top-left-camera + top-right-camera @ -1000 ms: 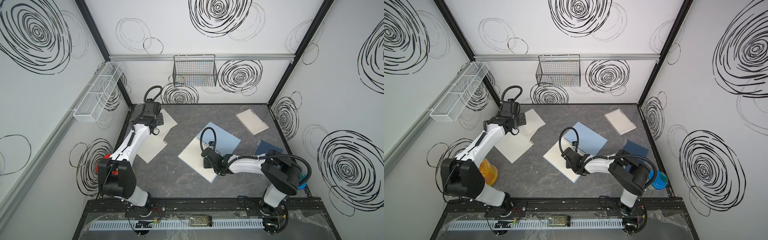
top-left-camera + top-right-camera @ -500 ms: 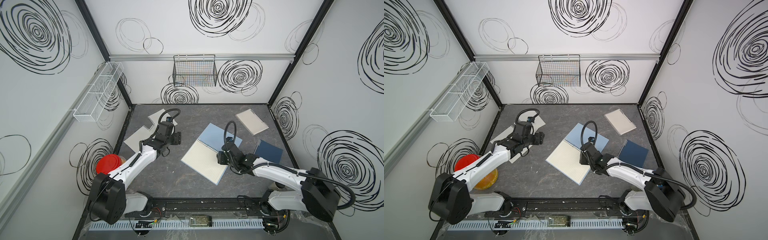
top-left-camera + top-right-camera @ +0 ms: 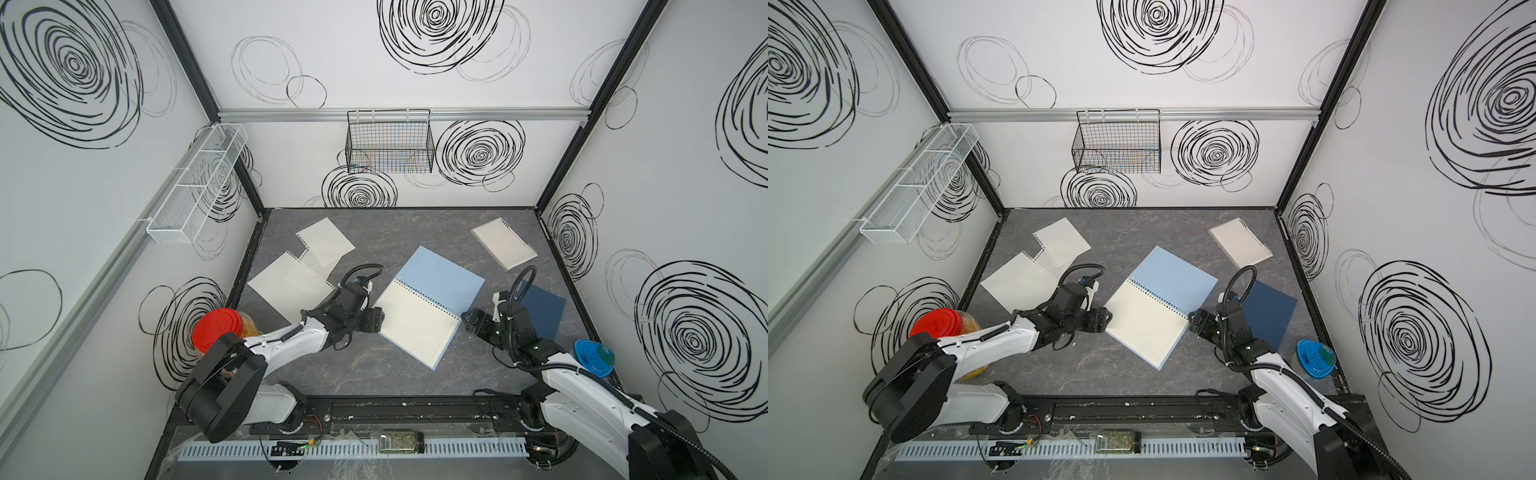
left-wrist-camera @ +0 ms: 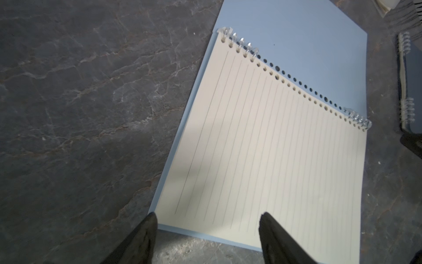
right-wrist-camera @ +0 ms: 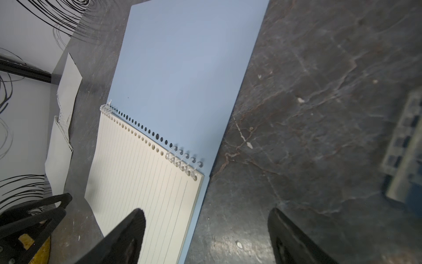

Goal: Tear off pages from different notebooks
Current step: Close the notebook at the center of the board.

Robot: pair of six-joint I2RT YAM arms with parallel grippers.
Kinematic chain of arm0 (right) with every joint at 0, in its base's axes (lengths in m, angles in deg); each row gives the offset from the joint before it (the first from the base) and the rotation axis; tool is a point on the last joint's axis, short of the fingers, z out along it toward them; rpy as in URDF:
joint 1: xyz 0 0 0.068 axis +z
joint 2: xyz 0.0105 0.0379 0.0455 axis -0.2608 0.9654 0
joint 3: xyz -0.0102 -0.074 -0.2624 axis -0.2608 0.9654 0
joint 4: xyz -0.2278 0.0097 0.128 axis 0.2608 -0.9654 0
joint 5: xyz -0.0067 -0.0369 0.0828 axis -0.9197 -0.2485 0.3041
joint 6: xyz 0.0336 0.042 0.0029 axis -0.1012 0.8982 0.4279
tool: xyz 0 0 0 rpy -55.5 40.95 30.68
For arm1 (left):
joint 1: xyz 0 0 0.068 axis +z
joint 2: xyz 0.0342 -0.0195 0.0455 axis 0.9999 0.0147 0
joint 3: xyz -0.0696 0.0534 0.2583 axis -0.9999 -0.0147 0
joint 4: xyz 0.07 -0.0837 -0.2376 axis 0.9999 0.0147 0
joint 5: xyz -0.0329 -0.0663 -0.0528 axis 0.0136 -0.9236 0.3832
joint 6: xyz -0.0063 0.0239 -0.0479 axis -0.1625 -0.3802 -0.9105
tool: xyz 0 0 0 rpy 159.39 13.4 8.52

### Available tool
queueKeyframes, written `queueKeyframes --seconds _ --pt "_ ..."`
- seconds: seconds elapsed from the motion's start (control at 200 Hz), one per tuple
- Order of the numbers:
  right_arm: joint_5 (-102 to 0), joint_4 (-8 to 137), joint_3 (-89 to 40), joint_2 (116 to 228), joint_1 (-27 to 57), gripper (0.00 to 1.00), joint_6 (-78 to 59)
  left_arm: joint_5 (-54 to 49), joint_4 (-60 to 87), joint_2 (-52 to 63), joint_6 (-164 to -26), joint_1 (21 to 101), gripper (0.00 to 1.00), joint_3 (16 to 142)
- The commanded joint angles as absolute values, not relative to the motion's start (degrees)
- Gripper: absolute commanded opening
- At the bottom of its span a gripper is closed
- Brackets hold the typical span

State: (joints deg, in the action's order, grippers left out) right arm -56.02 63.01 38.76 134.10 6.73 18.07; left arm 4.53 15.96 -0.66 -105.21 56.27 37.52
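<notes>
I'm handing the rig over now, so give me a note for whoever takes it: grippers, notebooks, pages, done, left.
Left gripper: open, empty, at the open blue notebook's outer edge.
Right gripper: open, empty, by its spine corner.
Navy notebook and pale notebook: closed, on the right.
Done: three loose pages lie far left.
Left: blue notebook's top page sits in its rings; tear it.

The navy notebook [image 4: 411, 91] is cut off by the edge in the left wrist view.

Both top views looked down on the whole table [image 3: 374, 374]; both wrist views closely faced the light-blue notebook [image 4: 274, 148].
</notes>
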Motion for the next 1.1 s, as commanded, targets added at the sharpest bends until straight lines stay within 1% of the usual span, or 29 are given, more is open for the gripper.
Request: queueKeyframes --seconds 0.0,0.145,0.395,0.535,0.666,0.801,1.096 --pt "-50.9 67.0 39.7 134.3 3.9 0.87 17.1 3.6 10.4 0.8 -107.0 56.7 0.73 36.9" --pt "-46.8 70.6 38.9 139.6 1.7 0.87 15.7 -3.0 3.1 4.8 -109.6 59.7 0.71 34.3" --pt "-41.2 72.7 34.3 150.7 0.4 0.87 14.7 -2.7 0.7 9.3 -109.4 61.6 0.69 33.2" --pt "-40.5 76.2 34.1 155.0 -0.2 0.86 17.9 -2.3 0.6 11.7 -108.6 63.0 0.67 33.2" --pt "-39.8 83.0 36.8 156.2 -1.5 0.86 21.8 -1.6 0.8 13.3 -107.8 63.4 0.66 33.4" --pt "-38.2 89.2 40.0 155.0 -4.1 0.86 25.2 -2.0 -0.1 15.2 -107.7 63.8 0.66 33.6" --pt "-33.2 95.3 41.1 157.8 -5.9 0.86 27.1 -2.6 -0.6 17.9 -107.6 64.2 0.64 35.4"
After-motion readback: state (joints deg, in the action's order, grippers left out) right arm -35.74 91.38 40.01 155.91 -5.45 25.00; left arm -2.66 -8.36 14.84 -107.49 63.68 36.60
